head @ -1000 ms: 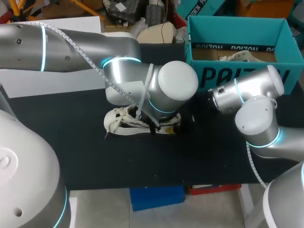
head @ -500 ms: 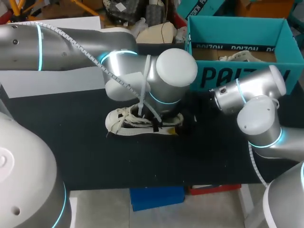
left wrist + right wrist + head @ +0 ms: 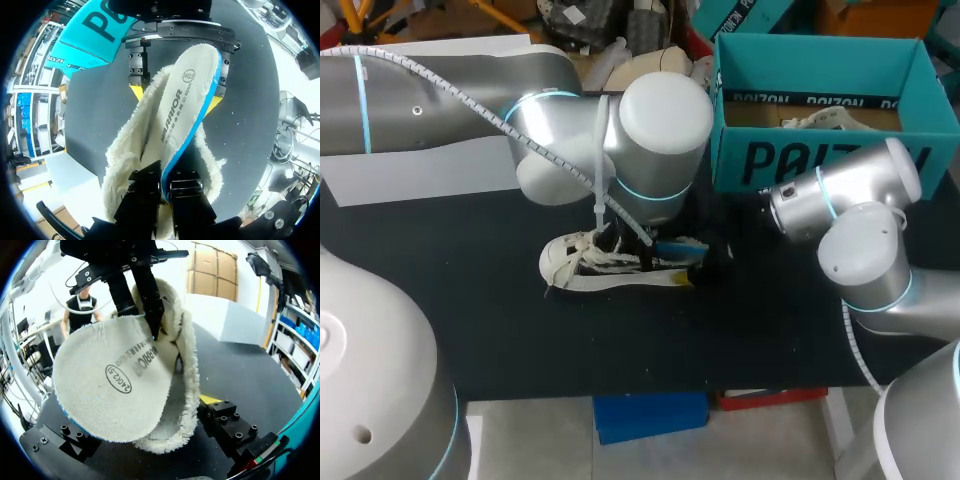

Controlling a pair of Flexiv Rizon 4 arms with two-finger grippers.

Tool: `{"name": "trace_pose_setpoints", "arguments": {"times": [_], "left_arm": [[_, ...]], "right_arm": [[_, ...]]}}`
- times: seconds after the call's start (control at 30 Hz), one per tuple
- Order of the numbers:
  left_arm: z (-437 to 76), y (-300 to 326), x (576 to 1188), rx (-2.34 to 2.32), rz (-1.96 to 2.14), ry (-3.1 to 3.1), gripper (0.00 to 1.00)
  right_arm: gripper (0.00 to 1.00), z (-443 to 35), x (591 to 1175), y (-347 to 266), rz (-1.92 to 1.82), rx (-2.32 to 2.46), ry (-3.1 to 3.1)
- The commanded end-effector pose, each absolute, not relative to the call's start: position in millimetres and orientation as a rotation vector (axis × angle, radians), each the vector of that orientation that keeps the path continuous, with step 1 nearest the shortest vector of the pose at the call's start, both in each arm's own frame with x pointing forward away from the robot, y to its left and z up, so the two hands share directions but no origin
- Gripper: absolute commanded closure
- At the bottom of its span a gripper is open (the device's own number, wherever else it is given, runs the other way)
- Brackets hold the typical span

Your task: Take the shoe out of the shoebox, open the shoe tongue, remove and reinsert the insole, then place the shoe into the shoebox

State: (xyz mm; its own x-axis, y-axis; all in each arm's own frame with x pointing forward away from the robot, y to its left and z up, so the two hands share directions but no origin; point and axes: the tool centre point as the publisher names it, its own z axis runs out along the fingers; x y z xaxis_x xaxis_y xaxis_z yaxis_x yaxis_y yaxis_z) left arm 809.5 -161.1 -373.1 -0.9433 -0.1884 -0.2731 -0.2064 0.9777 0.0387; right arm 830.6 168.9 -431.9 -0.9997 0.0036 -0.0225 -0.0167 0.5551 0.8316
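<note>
A white fleece-lined shoe [image 3: 578, 268] stands upright on the black table [image 3: 440, 300]. My left gripper [image 3: 164, 186] is shut on the edge of the insole [image 3: 182, 105], which is white on top and blue beneath. The insole stands partly drawn out of the shoe's fleece opening [image 3: 127, 155]. My right gripper [image 3: 145, 427] sits wide around the shoe's heel [image 3: 182, 390], a finger [image 3: 220, 417] on either side of it. In the head view the insole's blue edge [image 3: 675, 247] shows below my left wrist. The teal shoebox [image 3: 820, 160] stands at the back right.
A second pale shoe [image 3: 825, 120] lies inside the shoebox. My left arm [image 3: 570, 140] crosses the table's middle above the shoe, and my right arm [image 3: 855, 230] lies just in front of the box. Bare black mat [image 3: 620, 340] stretches along the front.
My left arm has lifted and drawn back from the shoe, pulling the insole partly out so its blue edge now shows. The right arm has stayed put at the heel.
</note>
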Motion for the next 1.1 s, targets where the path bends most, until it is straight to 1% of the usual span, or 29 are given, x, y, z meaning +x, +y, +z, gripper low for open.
{"name": "trace_pose_setpoints", "arguments": {"times": [0.03, 0.37, 0.4, 0.43, 0.5, 0.67, 0.7, 1.1], "left_arm": [[-370, -158, 807, -0.273, 0.050, 2.865, 1.00], [-386, -172, 808, -0.152, -0.027, 2.936, 1.00], [-387, -172, 809, -0.142, -0.035, 2.943, 0.96], [-388, -173, 809, -0.127, -0.045, 2.953, 0.90], [-389, -173, 809, -0.115, -0.068, 2.962, 0.87], [-390, -177, 809, -0.064, -0.111, 2.984, 0.71], [-390, -179, 808, -0.056, -0.122, 2.983, 0.69], [-384, -201, 809, 0.055, -0.239, 2.983, 0.72]], "right_arm": [[1.00, -434, 832, 170, 1.470, -0.009, 2.752], [1.00, -434, 832, 170, 1.470, -0.009, 2.752], [1.00, -434, 832, 170, 1.470, -0.009, 2.752], [1.00, -434, 832, 170, 1.470, -0.009, 2.752], [1.00, -434, 832, 170, 1.470, -0.009, 2.752], [1.00, -434, 832, 170, 1.470, -0.009, 2.752], [1.00, -434, 832, 170, 1.470, -0.009, 2.752], [1.00, -434, 832, 170, 1.470, -0.009, 2.752]]}}
